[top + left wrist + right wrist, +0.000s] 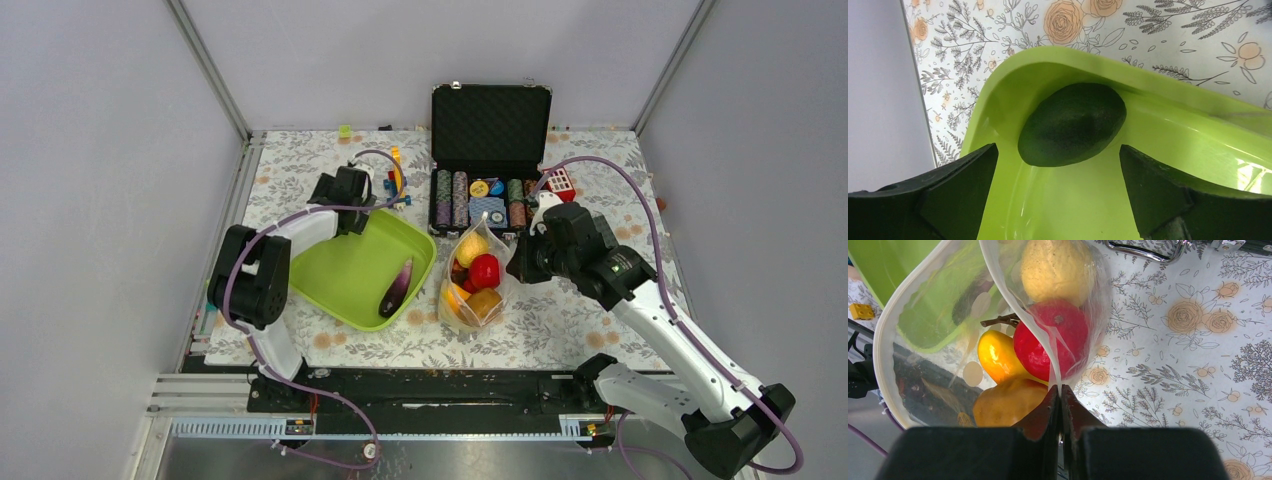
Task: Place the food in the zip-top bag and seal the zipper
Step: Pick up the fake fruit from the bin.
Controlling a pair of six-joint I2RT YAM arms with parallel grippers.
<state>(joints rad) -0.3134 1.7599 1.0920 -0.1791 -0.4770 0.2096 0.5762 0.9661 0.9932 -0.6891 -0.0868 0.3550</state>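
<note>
White tabletop point(560, 330), grey leaf-sprig print, peach-orange roses. Plain lime-green tray point(335, 275). Dark green avocado point(1073, 125), matte, finely speckled. Purple eggplant point(397, 288). Clear zip-top bag point(972, 374), cream-white polka dots. Through bag film: pale yellow lemon point(1055, 267), pitted skin; red round fruit point(1048, 337), brown stem; glossy yellow-orange piece point(995, 355); mustard-orange piece point(1005, 402). Black case point(490, 115). Striped poker chips point(452, 198), mixed colours. Black left fingers point(958, 192).
</note>
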